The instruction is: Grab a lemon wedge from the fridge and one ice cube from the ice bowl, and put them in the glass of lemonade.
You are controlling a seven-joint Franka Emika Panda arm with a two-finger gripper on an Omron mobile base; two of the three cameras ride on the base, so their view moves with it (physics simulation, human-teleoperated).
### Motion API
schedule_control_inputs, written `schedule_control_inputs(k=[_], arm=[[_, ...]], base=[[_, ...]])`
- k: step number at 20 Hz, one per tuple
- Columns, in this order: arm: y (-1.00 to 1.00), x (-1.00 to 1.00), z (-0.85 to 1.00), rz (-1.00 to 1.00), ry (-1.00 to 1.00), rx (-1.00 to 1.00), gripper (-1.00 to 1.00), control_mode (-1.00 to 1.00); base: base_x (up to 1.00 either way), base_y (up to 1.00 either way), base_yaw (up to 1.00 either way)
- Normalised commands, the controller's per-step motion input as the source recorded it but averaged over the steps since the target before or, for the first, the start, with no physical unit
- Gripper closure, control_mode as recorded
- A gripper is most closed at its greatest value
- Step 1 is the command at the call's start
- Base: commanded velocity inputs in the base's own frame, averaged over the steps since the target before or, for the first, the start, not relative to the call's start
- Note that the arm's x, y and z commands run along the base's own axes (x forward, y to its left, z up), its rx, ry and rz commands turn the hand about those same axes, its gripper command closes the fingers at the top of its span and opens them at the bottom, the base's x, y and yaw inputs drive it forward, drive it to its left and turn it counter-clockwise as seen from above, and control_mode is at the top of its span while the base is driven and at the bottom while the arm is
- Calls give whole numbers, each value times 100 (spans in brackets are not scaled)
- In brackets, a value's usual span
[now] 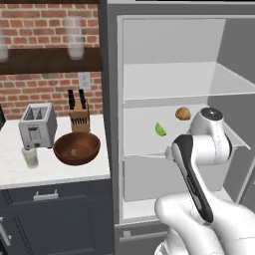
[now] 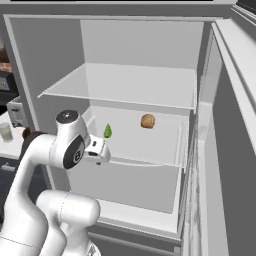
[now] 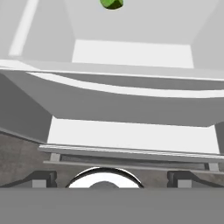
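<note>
On the middle white shelf of the open dark-grey fridge (image 1: 112, 124) I see the small green lemon wedge (image 1: 160, 129), at 9 o'clock from a brown roundish lump (image 1: 183, 113); my two-finger gripper (image 3: 112, 178) stands wide open, empty, in front of the shelf.

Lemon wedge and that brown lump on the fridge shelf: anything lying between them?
Nothing. In the left base view, bare white shelf separates the lemon wedge from the brown lump; the right base view shows the same.

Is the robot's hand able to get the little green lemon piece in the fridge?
Probably yes. The fridge stands open, the lemon wedge lies bare on the middle shelf, apart from the brown lump, and the open gripper sits just before that shelf.
</note>
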Motion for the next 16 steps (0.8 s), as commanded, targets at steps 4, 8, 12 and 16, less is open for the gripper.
schedule_control_inputs(k=[4,8,12,16], arm=[[0,27,0,0,0,0,-100,-100],[0,31,0,0,0,0,-100,-100],[0,45,-2,0,-3,0,-100,-100],[0,48,-16,0,-8,0,-100,-100]], base=[[0,0,0],[0,0,0],[0,0,0],[0,0,0]])
